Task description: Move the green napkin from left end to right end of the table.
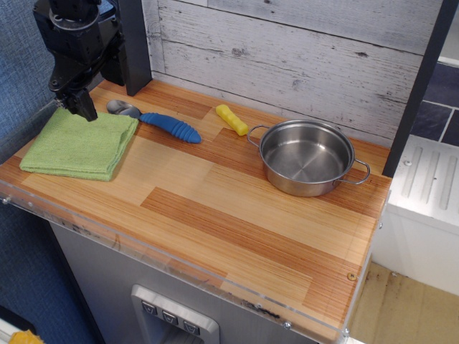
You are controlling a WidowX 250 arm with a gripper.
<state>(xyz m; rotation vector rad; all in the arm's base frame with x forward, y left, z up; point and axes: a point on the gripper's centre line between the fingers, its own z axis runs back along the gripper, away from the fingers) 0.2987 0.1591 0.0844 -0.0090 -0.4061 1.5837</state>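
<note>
The green napkin [80, 144], a light-green folded square cloth, lies flat at the left end of the wooden table [237, 222]. My black gripper [77, 106] hangs over the napkin's back edge, its fingertips apart above the cloth. The fingers do not pinch the cloth. The napkin shows no lifted fold.
A spoon with a blue ribbed handle [168, 127] lies right of the napkin. A yellow piece [232, 119] lies right of it. A steel pot [307, 157] stands at the right back. A white slatted unit [430, 186] adjoins the table's right end. A black post [133, 43] stands behind.
</note>
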